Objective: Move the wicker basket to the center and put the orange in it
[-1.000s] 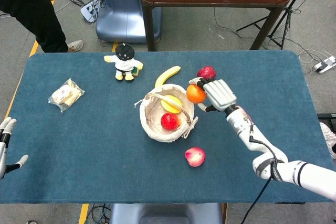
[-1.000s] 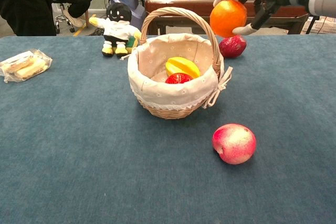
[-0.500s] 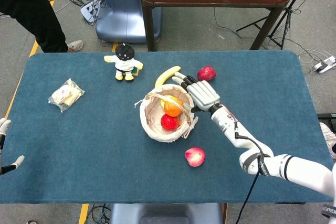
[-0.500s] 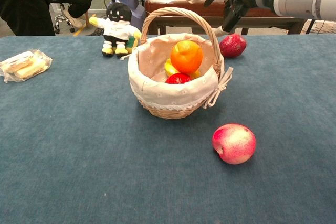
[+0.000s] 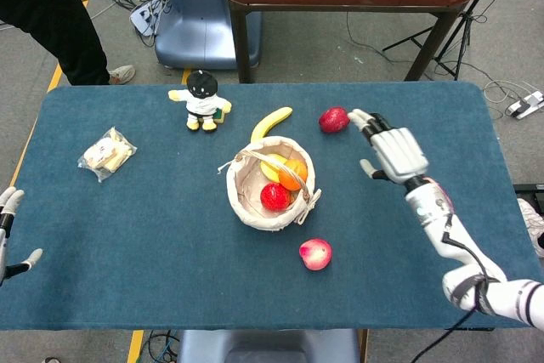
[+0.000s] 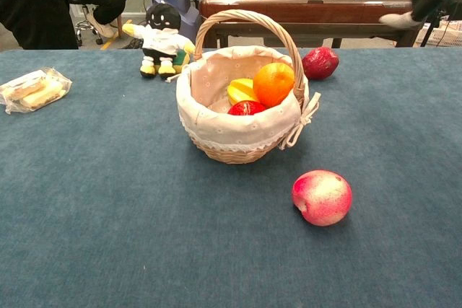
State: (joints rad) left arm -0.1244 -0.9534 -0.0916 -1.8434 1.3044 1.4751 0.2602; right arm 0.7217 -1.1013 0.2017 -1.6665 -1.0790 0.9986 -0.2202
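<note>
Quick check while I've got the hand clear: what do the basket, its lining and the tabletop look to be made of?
Basket: woven wicker, matte tan; the weave shows below the lining and along the arched handle.
Lining: pale cloth, probably cotton, with a lace-like edge and a tied bow at the side.
Tabletop: blue felt-like fabric, matte and faintly fuzzy; whatever lies under it is hidden.

The wicker basket point(image 5: 269, 183) stands upright near the middle of the blue bench point(image 5: 153, 235), lined with pale cloth, its arched handle raised. The orange point(image 6: 273, 84) lies inside it at about 2 o'clock, against the rim, touching a yellow fruit point(image 6: 242, 91) and a red fruit point(image 6: 246, 108).
</note>
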